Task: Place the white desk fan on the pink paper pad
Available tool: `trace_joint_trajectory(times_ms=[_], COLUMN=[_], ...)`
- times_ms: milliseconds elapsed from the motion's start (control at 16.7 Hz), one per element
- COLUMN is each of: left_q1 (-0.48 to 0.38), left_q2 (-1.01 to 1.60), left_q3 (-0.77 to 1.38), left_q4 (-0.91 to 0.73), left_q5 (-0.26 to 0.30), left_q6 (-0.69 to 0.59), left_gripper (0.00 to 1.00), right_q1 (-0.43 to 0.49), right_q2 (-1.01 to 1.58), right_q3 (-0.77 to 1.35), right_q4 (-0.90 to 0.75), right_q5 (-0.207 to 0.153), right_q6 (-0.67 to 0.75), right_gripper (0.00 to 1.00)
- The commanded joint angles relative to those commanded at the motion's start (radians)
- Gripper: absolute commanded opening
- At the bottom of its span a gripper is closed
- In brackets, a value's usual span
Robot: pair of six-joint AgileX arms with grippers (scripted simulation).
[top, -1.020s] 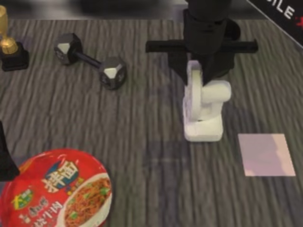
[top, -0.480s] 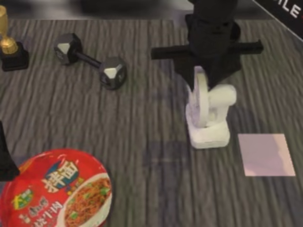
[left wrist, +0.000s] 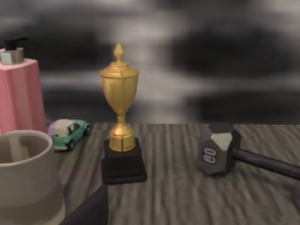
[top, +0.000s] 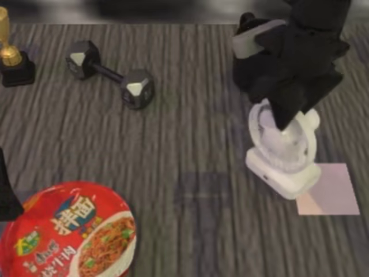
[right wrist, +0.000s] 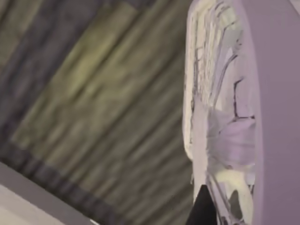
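Since a moment ago the right tool [top: 286, 118], clenched on the white desk fan [top: 282, 153], carries it toward the pink paper pad [top: 334, 196] just past the tool, where only a corner of the tilted base overlaps, so letting go now could tip it off.

**Colours and patterns on the worktop**

The worktop [top: 173, 144] is dark grey-brown with fine lighter streaks running across it. The white desk fan [top: 282, 150], right of centre in the top view, is plain white all over, its round grille ribbed with thin lines. The pink paper pad [top: 334, 193] at lower right is pale, unmarked pink. The right gripper [top: 288, 118] above the fan is matt black. The dumbbell [top: 109, 74] at upper left is dark grey with pale facets. The trophy [left wrist: 120, 101] is shiny gold on a black base. The noodle cup [top: 69, 236] at lower left is bright red with printed noodles and green flecks.
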Motion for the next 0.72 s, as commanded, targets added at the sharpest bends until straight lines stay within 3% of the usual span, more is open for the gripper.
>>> trace_joint_trajectory(times_ms=[300,720], left_q1=[0.0,0.0], left_q2=[0.0,0.0], left_q3=[0.0,0.0], left_q4=[0.0,0.0], left_q5=[0.0,0.0], left_q6=[0.0,0.0], left_gripper=[1.0,1.0], right_q1=[-0.081,-0.178], right_q2=[-0.171,-0.332], right_q3=[-0.226,-0.494], right_q4=[0.088,0.242], right_q5=[-0.001,0.065], right_q6=[-0.511,-1.021], right_gripper=[0.0,0.0])
